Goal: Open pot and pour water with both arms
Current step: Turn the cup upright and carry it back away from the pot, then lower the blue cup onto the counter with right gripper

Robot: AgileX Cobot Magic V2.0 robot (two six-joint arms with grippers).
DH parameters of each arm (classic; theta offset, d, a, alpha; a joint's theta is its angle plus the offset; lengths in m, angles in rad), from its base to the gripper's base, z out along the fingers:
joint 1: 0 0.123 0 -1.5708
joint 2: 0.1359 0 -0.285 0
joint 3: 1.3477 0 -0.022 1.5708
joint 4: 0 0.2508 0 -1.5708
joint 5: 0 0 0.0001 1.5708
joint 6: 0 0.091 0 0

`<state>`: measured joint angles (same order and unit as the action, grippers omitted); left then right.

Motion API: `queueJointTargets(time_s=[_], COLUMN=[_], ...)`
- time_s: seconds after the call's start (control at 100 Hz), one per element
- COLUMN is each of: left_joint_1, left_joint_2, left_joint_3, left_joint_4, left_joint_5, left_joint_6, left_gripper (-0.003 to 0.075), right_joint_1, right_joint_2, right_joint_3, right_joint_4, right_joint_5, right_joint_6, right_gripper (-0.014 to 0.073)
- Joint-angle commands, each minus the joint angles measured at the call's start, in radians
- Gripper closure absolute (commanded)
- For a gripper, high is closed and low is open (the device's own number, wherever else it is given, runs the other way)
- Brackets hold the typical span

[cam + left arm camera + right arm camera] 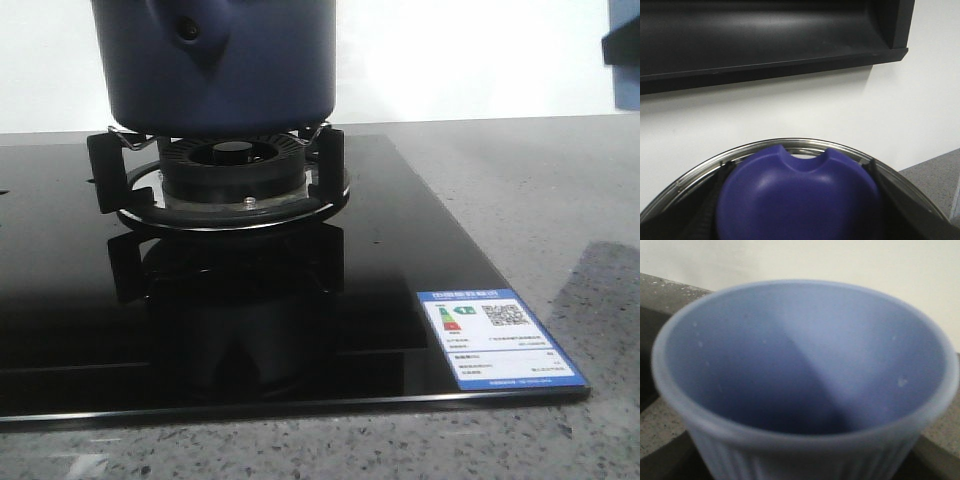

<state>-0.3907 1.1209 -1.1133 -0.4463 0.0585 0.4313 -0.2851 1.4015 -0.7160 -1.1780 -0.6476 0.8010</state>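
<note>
Nearest to me on the front view I see the speckled counter [560,200] carrying the glossy black hob [250,330] with its energy label [500,340], and behind that the pot [225,60] sits on the burner's pan supports [225,170]. The left wrist view shows a blue lid [800,195] framed by a steel rim [690,175], the right wrist view is filled by a pale blue ribbed cup [805,380], and I cannot tell whether either gripper is clenched or released.

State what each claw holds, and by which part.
The left claw clamps the lid by its blue knob. The cup fills the right view; its hold is hidden.
</note>
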Motion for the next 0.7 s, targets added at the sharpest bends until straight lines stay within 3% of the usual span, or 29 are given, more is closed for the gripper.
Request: queueJointTargets(time_s=[0.0, 0.21, 0.69], left_joint_1=[0.003, 0.003, 0.003], left_joint_2=[-0.03, -0.027, -0.025], left_joint_3=[-0.037, -0.037, -0.037], left_joint_4=[-0.002, -0.002, -0.002], left_joint_5=[-0.097, -0.097, -0.097], left_joint_6=[0.0, 0.0, 0.0], left_gripper=[0.0358, 0.0358, 0.0358], right_joint_1=[-0.008, -0.01, -0.01], right_joint_2=[0.021, 0.135, 0.226], right_joint_3=[-0.021, -0.021, -0.021], right_joint_4=[0.077, 0.206, 0.209], right_joint_5=[-0.083, -0.201, -0.231], right_joint_6=[-0.048, -0.149, -0.199], right_gripper=[0.0256, 0.0256, 0.0256])
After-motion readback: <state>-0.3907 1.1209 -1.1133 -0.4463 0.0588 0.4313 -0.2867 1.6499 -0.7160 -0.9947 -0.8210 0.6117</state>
